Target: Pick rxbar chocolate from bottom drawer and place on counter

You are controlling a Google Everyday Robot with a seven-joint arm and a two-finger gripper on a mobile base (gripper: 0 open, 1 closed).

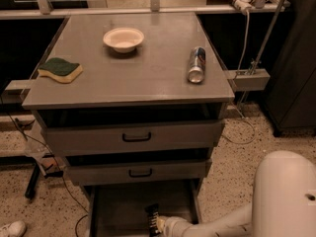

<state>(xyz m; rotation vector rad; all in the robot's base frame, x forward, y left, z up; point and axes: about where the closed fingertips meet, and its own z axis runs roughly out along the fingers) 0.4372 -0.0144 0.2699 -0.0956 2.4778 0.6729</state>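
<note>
One tool [159, 225], at 6 o'clock in the bottom drawer [118, 212], closed on the upright rxbar chocolate [152, 214], likely for lift-out.

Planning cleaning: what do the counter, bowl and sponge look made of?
The counter: likely metal, matte grey, dull sheen. The bowl: pale, thin-walled, perhaps paper or plastic. The sponge: yellow foam, green scouring top. The gripper is low in the bottom drawer.

- The pincer [155, 224] is seen low inside the bottom drawer [118, 209], whose rear is overhung by the middle drawer [140, 172].
- The worktop [143, 83] is occupied by a bowl [123, 38], sponge [60, 69] and can [196, 64]; its middle is left free.
</note>
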